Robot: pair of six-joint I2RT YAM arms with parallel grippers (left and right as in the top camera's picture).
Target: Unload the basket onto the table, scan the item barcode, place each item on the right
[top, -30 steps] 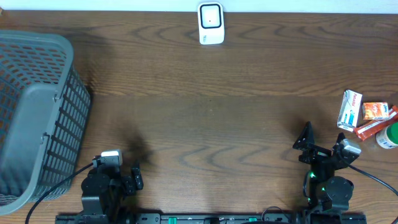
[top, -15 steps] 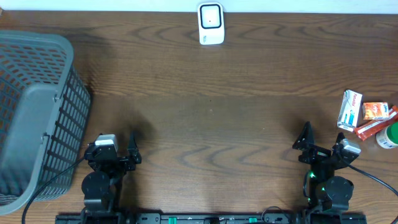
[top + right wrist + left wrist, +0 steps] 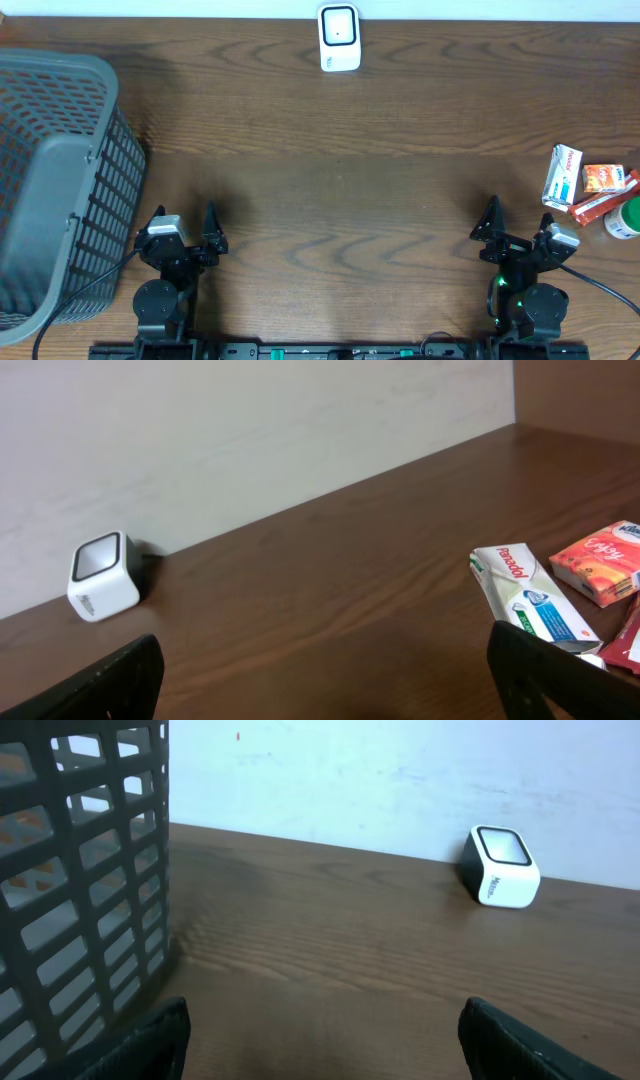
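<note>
Items to scan: I see a white box (image 3: 562, 176), an orange box (image 3: 603, 178), a red pack (image 3: 600, 207) and a green-topped tub (image 3: 624, 218) clustered at the right edge of the table (image 3: 400, 200), about midway between near and far. Nothing holds them.
Scanner: a small white scanner (image 3: 339, 38) with a dark window sits at the far edge, centre, close to the pale wall (image 3: 250, 430) and well apart from the items.
Left gripper: my left gripper (image 3: 183, 225) sits at the near edge on the left. Its fingers (image 3: 150, 1035) are spread wide with only bare wood between them.
Right gripper: my right gripper (image 3: 518, 225) sits at the near edge on the right, near the items but not touching them. Its fingers (image 3: 100, 680) are spread fully apart and hold nothing.
Basket: a grey plastic mesh basket (image 3: 60, 180) fills the left side, just beside the left gripper.
</note>
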